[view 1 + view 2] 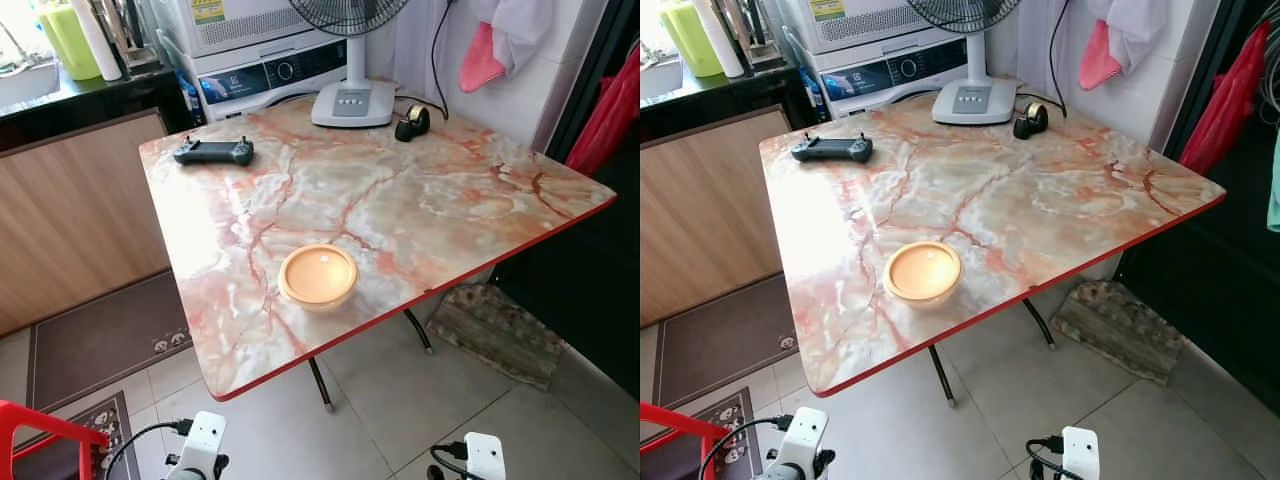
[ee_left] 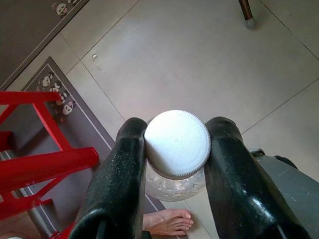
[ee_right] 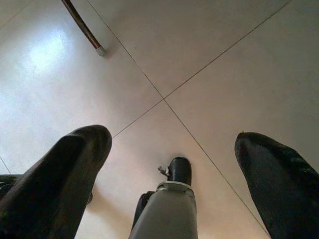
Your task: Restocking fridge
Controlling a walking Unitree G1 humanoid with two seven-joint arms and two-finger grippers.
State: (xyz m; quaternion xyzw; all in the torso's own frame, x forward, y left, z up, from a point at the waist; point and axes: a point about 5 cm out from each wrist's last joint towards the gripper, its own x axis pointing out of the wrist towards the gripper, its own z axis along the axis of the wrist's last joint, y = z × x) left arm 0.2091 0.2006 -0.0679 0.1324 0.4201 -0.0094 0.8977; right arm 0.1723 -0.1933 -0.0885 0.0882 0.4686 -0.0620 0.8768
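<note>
The left end effector (image 2: 174, 149) hangs low over the tiled floor (image 2: 199, 59), its fingers clamped on a clear jar with a white lid (image 2: 177, 144). Ahead, on the marble worktop (image 1: 420, 200), sits an orange lidded bowl (image 1: 317, 276) near the front edge. The right end effector (image 3: 172, 144) hangs spread wide, holding nothing.
</note>
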